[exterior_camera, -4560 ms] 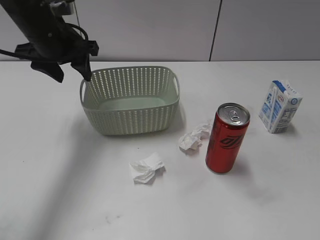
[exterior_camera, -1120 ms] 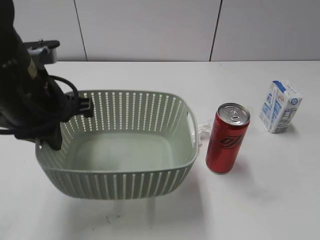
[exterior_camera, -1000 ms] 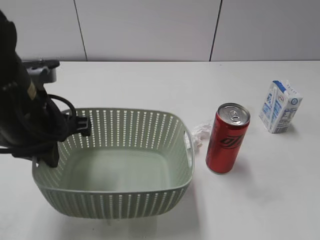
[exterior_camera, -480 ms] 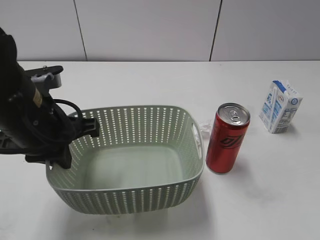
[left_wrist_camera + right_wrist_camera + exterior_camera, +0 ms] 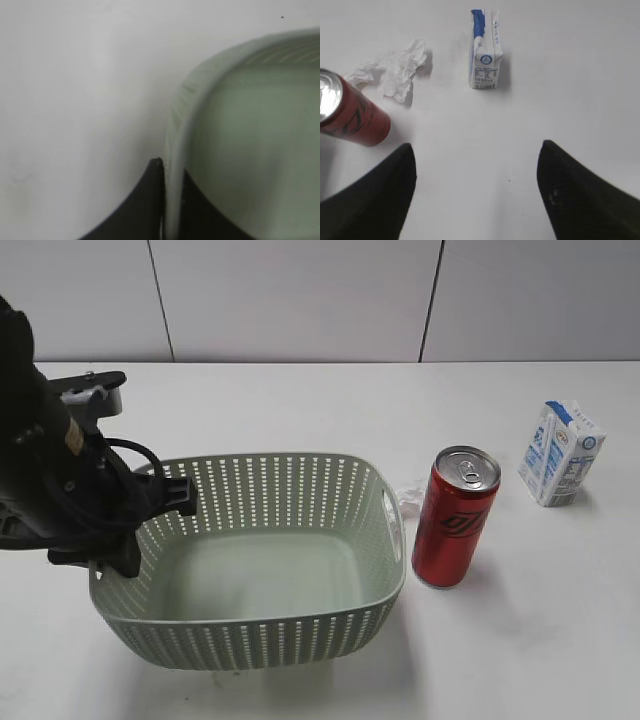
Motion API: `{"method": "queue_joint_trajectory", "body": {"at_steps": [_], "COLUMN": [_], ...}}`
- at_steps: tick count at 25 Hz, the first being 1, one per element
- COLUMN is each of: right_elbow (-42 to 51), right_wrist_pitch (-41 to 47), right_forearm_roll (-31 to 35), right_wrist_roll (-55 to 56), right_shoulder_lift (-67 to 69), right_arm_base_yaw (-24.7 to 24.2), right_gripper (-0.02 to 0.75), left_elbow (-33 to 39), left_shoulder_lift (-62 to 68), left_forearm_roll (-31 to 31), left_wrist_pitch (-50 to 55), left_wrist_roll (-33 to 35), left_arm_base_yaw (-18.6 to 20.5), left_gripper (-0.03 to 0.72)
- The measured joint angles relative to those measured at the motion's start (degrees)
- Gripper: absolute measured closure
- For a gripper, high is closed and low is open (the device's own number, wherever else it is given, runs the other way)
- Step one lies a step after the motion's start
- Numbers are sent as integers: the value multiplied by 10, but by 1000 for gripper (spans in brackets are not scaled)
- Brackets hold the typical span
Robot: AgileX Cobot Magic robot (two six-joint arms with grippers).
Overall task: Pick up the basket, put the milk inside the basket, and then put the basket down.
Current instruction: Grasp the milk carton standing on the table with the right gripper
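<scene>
The pale green slotted basket (image 5: 260, 625) hangs tilted above the table at centre left of the exterior view. My left gripper (image 5: 130, 540) is shut on its left rim, and the left wrist view shows the rim (image 5: 175, 150) pinched between my two black fingers (image 5: 150, 200). The white-and-blue milk carton (image 5: 560, 454) stands upright at the far right, and also shows in the right wrist view (image 5: 485, 50). My right gripper (image 5: 476, 150) is open and empty, above the table some way short of the carton.
A tall red soda can (image 5: 455, 516) stands just right of the basket, also in the right wrist view (image 5: 347, 117). A crumpled white tissue (image 5: 395, 67) lies behind the can, partly hidden by the basket in the exterior view (image 5: 408, 495).
My left gripper took the basket from the back of the table, lifted it and brought it forward. Over the last second it shifted slightly right and has nearly stopped.
</scene>
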Motion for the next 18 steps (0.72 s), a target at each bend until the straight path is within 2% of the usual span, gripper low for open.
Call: {"method": "queue_joint_trajectory", "body": {"at_steps": [9,18], "right_elbow": [-119,-133], "right_wrist_pitch": [-69,-213], "right_forearm_roll": [0,-28], "right_wrist_roll": [-19,-21], "right_shoulder_lift": [265,396], "right_arm_base_yaw": [0,0], "right_gripper": [148,148], "left_elbow": [0,0], "left_shoulder_lift": [0,0], "left_forearm_roll": [-4,-6], "left_wrist_pitch": [9,29], "left_wrist_roll": [6,9], "left_arm_base_yaw": [0,0], "left_gripper": [689,689]}}
